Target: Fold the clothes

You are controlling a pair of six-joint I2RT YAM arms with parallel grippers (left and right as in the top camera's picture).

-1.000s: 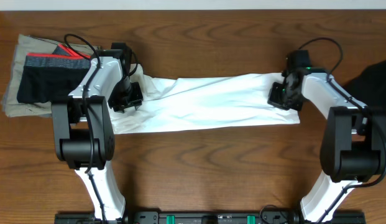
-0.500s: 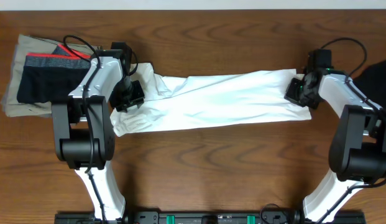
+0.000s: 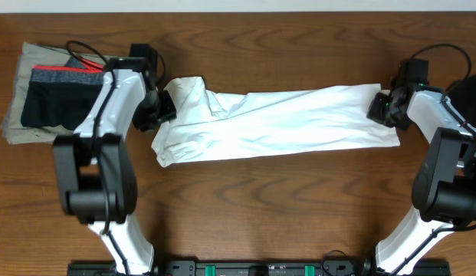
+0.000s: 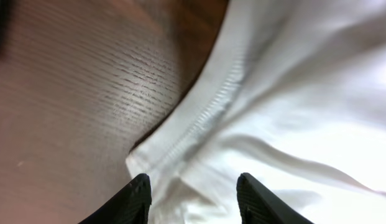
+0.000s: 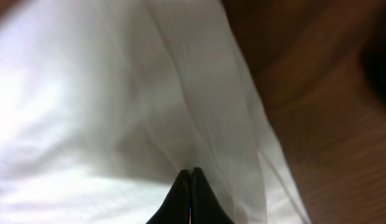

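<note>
brown wood table (image 3: 260, 199) under white t-shirt (image 3: 283, 123) (left tool (image 4: 193, 186) apart, right tool (image 5: 191, 177) clamped on it)

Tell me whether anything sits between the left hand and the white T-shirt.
Nothing visible does. The left hand hangs open directly over the white T-shirt, at its hemmed corner, with only bare table beside it. The right hand is shut on the shirt's far end.
</note>
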